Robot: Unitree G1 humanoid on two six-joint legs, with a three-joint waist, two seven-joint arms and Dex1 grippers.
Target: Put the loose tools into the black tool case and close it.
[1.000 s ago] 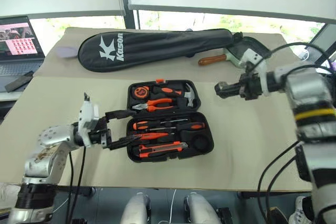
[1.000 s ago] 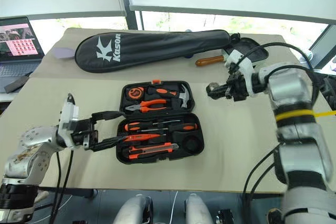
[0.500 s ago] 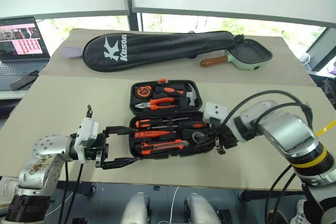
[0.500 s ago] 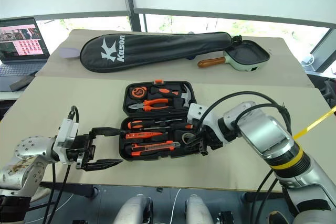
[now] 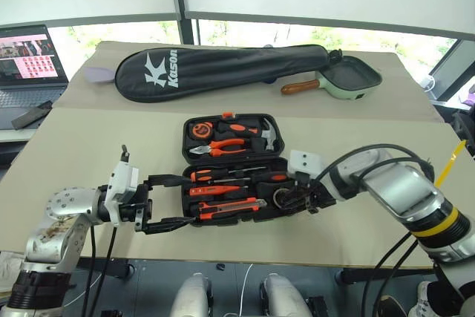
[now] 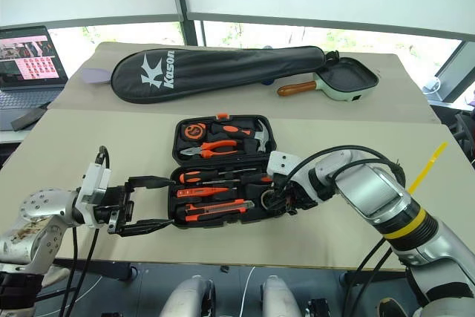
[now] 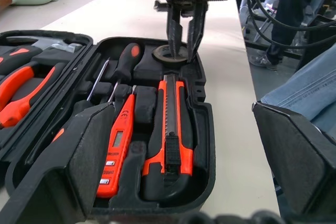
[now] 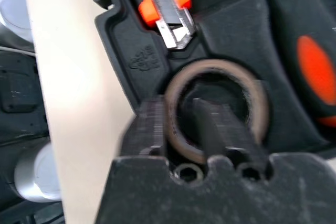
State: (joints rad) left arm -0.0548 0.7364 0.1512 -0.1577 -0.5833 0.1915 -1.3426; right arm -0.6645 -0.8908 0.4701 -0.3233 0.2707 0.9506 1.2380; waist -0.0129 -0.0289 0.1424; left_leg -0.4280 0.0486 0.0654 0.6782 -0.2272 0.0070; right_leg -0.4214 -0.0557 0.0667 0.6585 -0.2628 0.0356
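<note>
From my head view, the black tool case [image 5: 239, 170] lies open on the surface [image 5: 89, 146], and my left fingers [image 5: 172, 202] are spread wide beside it. In my left wrist view, my right fingers [image 7: 182, 40] straddle the tape roll [image 7: 167, 54]. In my right wrist view, they are parted across its rim, in its corner slot.

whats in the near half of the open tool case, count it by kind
screwdrivers: 2
tester screwdriver: 1
utility knife: 1
tape roll: 1
total: 5
</note>
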